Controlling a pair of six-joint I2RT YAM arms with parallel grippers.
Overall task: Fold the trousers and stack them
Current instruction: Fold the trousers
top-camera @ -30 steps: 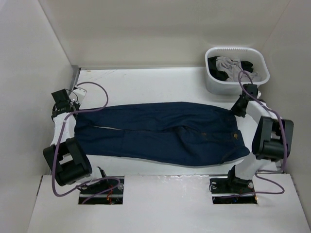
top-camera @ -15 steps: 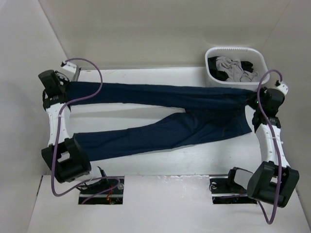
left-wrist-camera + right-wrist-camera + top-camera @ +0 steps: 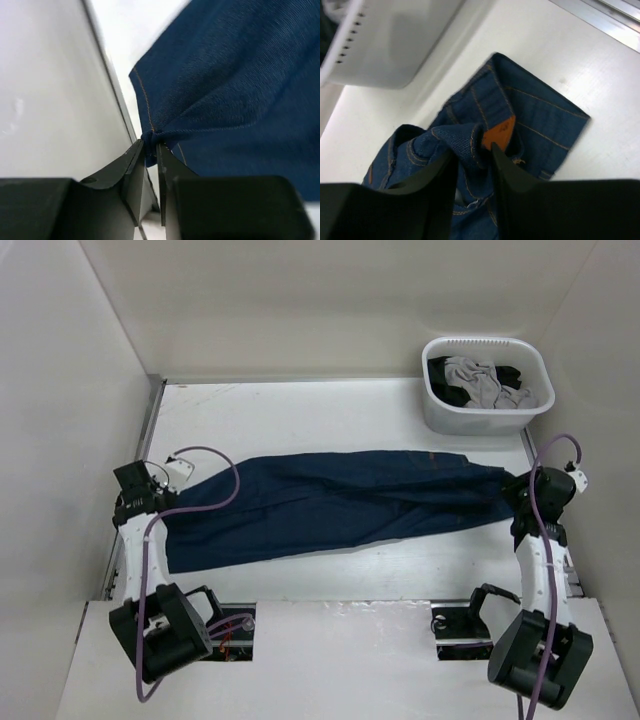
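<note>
You had the trousers stretched out as one long dark blue band across the middle of the table, with the leg end at the left and the waist end at the right. From above, the legs read as a single strip, one leg on the other, wider at the left end and narrowing toward the waist.

Your left gripper was closed almost completely. Its jaws stood nearly together, pinching a small bunch of denim at the corner of a leg hem, where the orange stitching ran down into the grip. In the top view that gripper sat at the table's left side, close to the side wall.

Your right gripper was clamped on a gathered fold of the waistband. The tan leather patch showed just beyond its fingers, and a flat flap of the waistband lay on the white surface past that. From above, this gripper was at the table's right edge.

The white basket stood in the far right corner, apart from the trousers, with grey and black clothes heaped inside it.
</note>
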